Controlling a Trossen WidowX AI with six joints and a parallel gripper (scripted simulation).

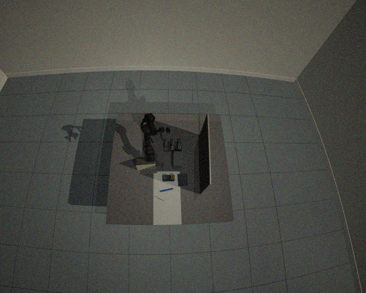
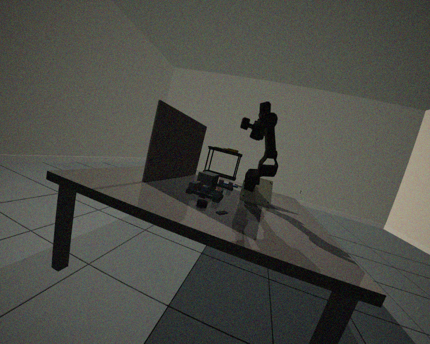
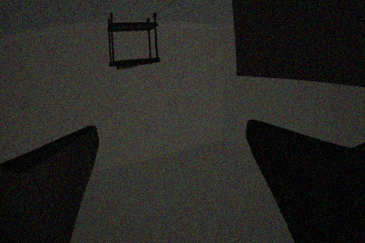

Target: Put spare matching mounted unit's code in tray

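Note:
My gripper (image 3: 173, 132) (image 2: 246, 125) is open and empty. It is raised high above the table on the upright arm (image 1: 148, 135). In the wrist view its two dark fingers frame the bare wall. A small black stand (image 3: 132, 25) (image 2: 224, 148) stands ahead of the fingers, with something yellow on top in the exterior view. Small dark parts with orange marks (image 1: 172, 144) (image 2: 204, 189) lie near it, too dim to read. Another such part (image 1: 168, 177) lies on a white strip (image 1: 167, 208). A pale upright board stands beside the arm's base. No code is readable.
A tall dark panel (image 1: 204, 151) (image 2: 174, 142) (image 3: 301, 6) stands along one side of the table. A blue pen (image 1: 166, 189) and a thin stick (image 1: 159, 198) lie on the white strip. A dark box (image 1: 183, 179) sits next to it.

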